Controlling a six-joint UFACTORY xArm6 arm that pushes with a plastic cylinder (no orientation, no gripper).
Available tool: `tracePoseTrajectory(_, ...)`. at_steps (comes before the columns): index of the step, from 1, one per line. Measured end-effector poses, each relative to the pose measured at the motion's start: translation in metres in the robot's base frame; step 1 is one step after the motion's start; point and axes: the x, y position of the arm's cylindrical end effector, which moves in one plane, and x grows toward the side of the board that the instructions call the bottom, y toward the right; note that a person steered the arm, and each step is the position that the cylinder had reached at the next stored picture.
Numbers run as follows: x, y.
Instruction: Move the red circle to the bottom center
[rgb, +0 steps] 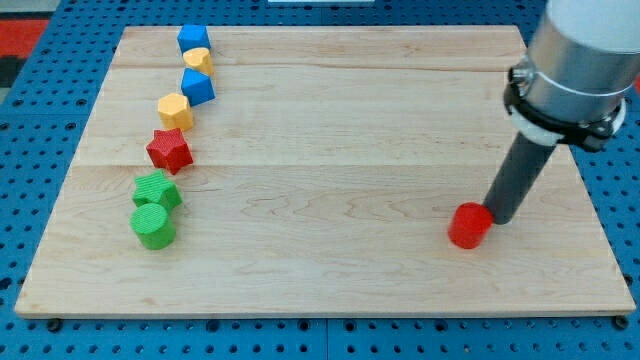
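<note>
The red circle (468, 225) is a short red cylinder on the wooden board (320, 150), at the view's lower right. My tip (499, 218) is at the end of the dark rod, touching or almost touching the red circle's right side. The rod rises up and to the right into the arm's grey body (578, 60).
A curved line of blocks runs down the view's left: a blue cube (192, 39), a yellow block (199, 60), a blue block (197, 86), a yellow hexagon (175, 110), a red star (169, 150), a green star (156, 190), a green cylinder (153, 226).
</note>
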Motion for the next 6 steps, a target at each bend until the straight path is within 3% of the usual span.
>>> tracePoseTrajectory(4,0.066,-0.063)
tracePoseTrajectory(6,0.042,-0.073)
